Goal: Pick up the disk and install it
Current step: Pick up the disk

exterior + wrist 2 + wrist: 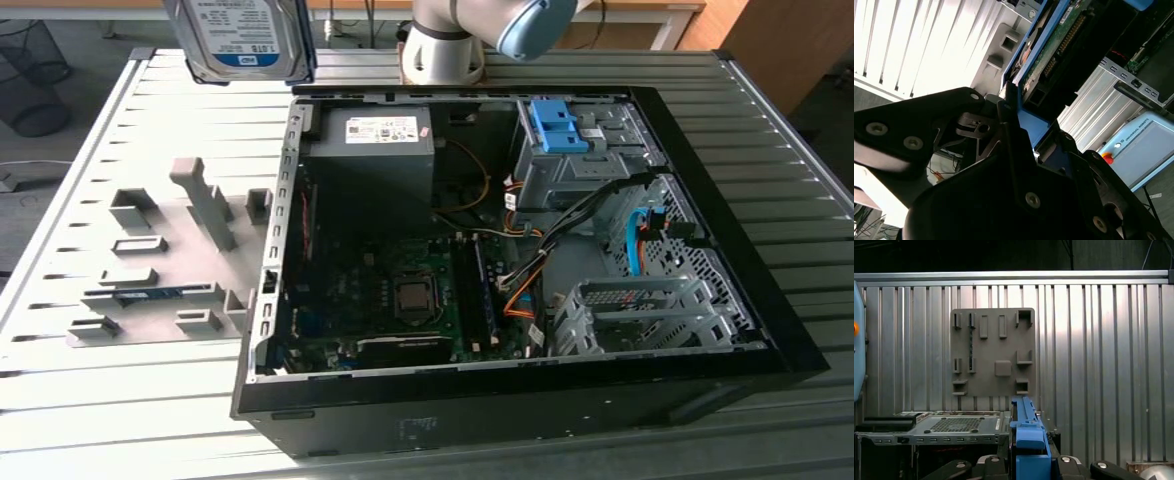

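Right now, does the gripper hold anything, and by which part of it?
Yes. The gripper holds the disk in the air, clamped on an edge of its blue caddy.

The exterior view stands high, opposite the arm base (pixel 441 50), and looks down at a slant over the table (pixel 134 400) and the open case (pixel 747 340); the grey plate (pixel 160 250) lies on the exterior view's left. The first wrist view rides well above the table and faces straight down on that plate (pixel 991 352) and an edge of the case (pixel 929 432), with the disk (pixel 1026 440) edge-on close to the lens. The second wrist view sits tight behind the gripper (pixel 1024 120), looking slantwise along the disk's board side (pixel 1054 45) to the table slats and a corner of the plate (pixel 1004 50)
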`<state>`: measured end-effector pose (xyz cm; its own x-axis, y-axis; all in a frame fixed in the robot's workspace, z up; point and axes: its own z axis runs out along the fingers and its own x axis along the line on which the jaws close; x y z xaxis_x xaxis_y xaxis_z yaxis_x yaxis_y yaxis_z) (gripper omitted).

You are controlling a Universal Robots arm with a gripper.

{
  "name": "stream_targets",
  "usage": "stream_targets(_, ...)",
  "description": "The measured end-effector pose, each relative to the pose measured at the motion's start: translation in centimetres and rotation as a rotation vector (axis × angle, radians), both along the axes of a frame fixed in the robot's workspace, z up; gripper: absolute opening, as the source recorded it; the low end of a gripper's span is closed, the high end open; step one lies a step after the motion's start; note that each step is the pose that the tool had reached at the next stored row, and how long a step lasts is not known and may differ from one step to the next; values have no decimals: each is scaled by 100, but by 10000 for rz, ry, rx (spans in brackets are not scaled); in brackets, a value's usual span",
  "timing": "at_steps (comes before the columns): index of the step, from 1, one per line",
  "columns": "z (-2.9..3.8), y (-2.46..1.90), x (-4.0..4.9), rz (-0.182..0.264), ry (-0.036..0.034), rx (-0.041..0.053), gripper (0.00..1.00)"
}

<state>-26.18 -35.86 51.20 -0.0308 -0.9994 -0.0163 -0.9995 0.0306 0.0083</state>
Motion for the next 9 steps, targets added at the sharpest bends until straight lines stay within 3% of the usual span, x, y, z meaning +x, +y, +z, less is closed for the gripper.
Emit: stream_targets(9,0,0,63,1,0,0,37)
